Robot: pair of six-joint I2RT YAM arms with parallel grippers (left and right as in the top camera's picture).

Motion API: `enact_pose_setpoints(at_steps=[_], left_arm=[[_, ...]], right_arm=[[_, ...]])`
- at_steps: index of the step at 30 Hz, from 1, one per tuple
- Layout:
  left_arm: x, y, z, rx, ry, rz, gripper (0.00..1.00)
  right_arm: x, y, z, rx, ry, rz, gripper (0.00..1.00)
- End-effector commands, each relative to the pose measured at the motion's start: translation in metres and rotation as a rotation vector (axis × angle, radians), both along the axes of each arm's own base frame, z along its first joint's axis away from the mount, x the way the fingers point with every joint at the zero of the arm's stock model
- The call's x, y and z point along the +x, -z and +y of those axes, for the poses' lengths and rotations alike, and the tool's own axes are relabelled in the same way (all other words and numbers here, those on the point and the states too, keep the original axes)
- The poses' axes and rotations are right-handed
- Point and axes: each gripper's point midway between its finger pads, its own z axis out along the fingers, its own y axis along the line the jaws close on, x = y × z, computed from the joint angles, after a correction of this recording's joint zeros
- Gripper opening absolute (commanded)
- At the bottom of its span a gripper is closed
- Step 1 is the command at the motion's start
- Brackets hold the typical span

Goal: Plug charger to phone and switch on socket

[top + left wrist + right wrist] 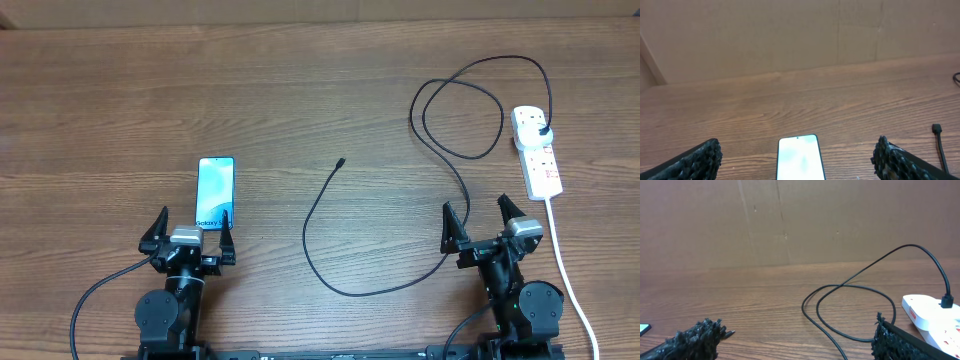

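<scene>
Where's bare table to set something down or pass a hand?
Free: the far-left table stretch beyond the phone; the strip between phone and charger. Crowded: right side, where charger loops lie beside the socket and its white cord.

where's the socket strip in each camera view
Overhead: the socket lies far right, in the upper half of the picture.
Left wrist: not in view.
Right wrist: lower right corner, with the charger plugged into it.
Shared landmark: the charger's thin black cable shows in all three views.
</scene>
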Motion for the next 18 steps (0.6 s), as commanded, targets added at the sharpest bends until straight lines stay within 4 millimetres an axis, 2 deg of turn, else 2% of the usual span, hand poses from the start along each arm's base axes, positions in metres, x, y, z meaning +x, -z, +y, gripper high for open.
enact_pose_setpoints(at_steps=[1,12,18], left_arm=[[0.0000,-0.0006,0.0015,0.025,-0.010,-0.010,1.00],[0.0000,-0.0005,0.0015,0.025,-0.010,-0.010,0.99],[0.0002,-0.0072,-0.0018,0.023,0.009,-0.037,1.00]], right_arm=[[-0.0001,0.0017,0.0006,-0.001,-0.002,-0.005,1.00],[-0.0001,0.0017,0.0005,-0.001,-0.002,-0.005,1.00],[-0.0001,0.0017,0.0005,-0.001,-0.002,-0.005,1.00]])
